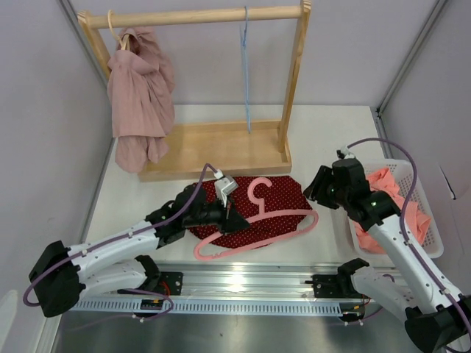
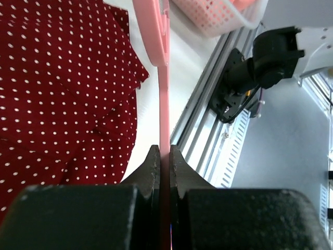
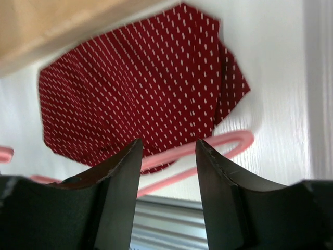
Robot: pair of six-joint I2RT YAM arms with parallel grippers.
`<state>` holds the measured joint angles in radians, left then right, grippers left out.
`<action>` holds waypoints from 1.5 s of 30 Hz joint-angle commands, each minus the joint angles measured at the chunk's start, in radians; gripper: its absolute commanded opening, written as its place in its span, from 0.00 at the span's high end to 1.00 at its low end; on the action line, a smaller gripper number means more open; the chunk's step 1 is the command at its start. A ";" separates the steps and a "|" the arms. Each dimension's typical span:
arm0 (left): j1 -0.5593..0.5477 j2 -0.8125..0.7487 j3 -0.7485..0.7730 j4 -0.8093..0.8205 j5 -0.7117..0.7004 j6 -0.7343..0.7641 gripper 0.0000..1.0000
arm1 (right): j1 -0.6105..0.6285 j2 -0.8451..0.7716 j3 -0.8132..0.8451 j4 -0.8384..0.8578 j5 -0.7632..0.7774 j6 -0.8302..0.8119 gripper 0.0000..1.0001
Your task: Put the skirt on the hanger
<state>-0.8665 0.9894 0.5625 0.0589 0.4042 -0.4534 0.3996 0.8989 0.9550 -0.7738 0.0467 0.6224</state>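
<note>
A dark red skirt with white dots (image 1: 261,202) lies flat on the table in front of the wooden rack. A pink hanger (image 1: 257,220) is held in the air over its near half. My left gripper (image 1: 234,214) is shut on the hanger's bar; in the left wrist view the pink bar (image 2: 163,104) runs up from between the closed fingertips, with the skirt (image 2: 62,94) to the left. My right gripper (image 1: 310,190) is open and empty, just right of the skirt and above the hanger's right end. Its wrist view shows the skirt (image 3: 140,78) and the hanger (image 3: 218,146) beyond the spread fingers.
A wooden clothes rack (image 1: 221,147) stands at the back with a pink garment (image 1: 140,95) on its left end and a blue hanger (image 1: 246,66) on the rail. A white basket (image 1: 430,220) with an orange-pink garment (image 1: 390,187) sits at the right. A metal rail (image 1: 243,283) runs along the near edge.
</note>
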 commanded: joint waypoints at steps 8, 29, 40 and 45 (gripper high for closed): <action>-0.009 0.113 -0.088 0.235 -0.018 -0.010 1.00 | 0.130 -0.012 -0.229 0.091 0.070 0.143 0.56; -0.009 0.183 -0.220 0.340 -0.123 0.007 1.00 | 0.205 0.139 -0.489 0.407 0.045 0.221 0.54; -0.009 0.209 -0.236 0.358 -0.123 0.007 1.00 | 0.217 0.184 -0.548 0.502 0.033 0.255 0.50; -0.009 0.210 -0.259 0.364 -0.130 0.001 1.00 | 0.220 0.193 -0.559 0.535 0.021 0.272 0.57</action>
<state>-0.8730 1.1889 0.3302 0.4324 0.3019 -0.4706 0.6098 1.0775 0.4129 -0.2741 0.0704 0.8707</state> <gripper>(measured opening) 0.055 0.444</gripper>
